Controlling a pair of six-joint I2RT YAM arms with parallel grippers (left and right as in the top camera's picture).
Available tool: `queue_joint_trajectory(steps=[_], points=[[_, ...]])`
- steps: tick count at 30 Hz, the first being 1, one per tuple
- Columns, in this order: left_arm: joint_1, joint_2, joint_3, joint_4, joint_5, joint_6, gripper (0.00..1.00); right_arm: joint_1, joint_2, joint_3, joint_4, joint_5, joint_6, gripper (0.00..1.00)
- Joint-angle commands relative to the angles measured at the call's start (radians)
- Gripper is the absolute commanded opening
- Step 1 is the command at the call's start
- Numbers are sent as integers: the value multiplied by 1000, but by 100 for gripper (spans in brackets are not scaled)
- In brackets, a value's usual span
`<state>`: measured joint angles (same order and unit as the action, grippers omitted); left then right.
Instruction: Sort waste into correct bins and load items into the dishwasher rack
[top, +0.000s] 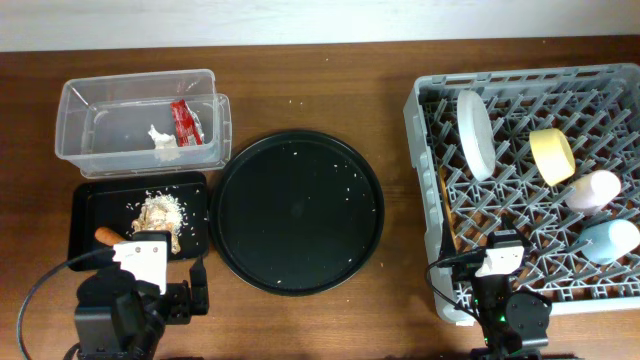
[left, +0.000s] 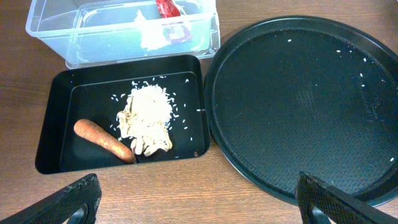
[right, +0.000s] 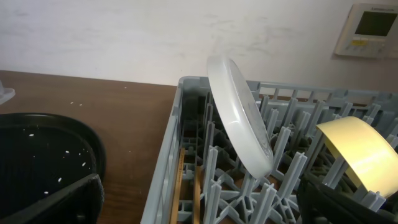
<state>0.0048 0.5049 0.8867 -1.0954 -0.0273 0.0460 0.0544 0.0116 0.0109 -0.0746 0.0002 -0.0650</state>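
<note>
1. The left gripper (left: 196, 193) hovers high over the table (left: 18, 93), fingers spread wide with nothing between them. The right gripper (right: 199, 200) hangs at the near edge of the dishwasher rack (right: 163, 163), likewise spread and empty.
2. Just ahead of the left gripper lies the black tray (left: 186, 81). The carrot (left: 104, 140) rests on its near side, its long axis running diagonally from far-left to near-right, and its near end touches the food scraps (left: 147, 118).
3. Beyond that tray, with their walls touching, stands the clear tub (left: 93, 37), which holds the tissue (left: 148, 31) and the red wrapper (left: 166, 7).
4. Ahead of the right gripper, the chopsticks (right: 181, 186) lie along the rack's left wall, pointing away from the fingers. The plate (right: 239, 118) stands on edge behind them, tilted, with the yellow bowl (right: 357, 146) to its right.
5. The pink cup (top: 593, 188) and the blue cup (top: 610, 240) lie on the rack's right side.
6. The round tray (left: 311, 99) between the arms carries only loose rice grains.
7. Judged from this, every piece sits in its container. The left arm is nearer the bins and the right nearer the rack. The left arm still has something to reach for, so its next move seems to be a descent toward the black tray.
</note>
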Motion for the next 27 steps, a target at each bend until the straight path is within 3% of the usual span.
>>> queue_joint_trajectory(steps=[1,5,11,15,16,18,27], points=[[-4,-5,-2,3,-6,16,99,5,-8,-5,-7,9,-6,98],[-62,-61,-45,20,-31,16,99,5,-8,-5,-7,9,-6,98],[-97,-423,-573,589,-49,16,99,5,-8,-5,-7,9,-6,98],[-94,-500,-881,1146,-12,53,99,5,-8,-5,-7,9,-6,98],[-93,-500,-879,1131,5,109,99,5,-8,-5,-7,9,-6,98],[-94,-500,-879,1012,23,98,99,5,-8,-5,-7,9,-6,98],[-94,-500,-878,1012,28,98,99,5,-8,-5,-7,9,-6,98]])
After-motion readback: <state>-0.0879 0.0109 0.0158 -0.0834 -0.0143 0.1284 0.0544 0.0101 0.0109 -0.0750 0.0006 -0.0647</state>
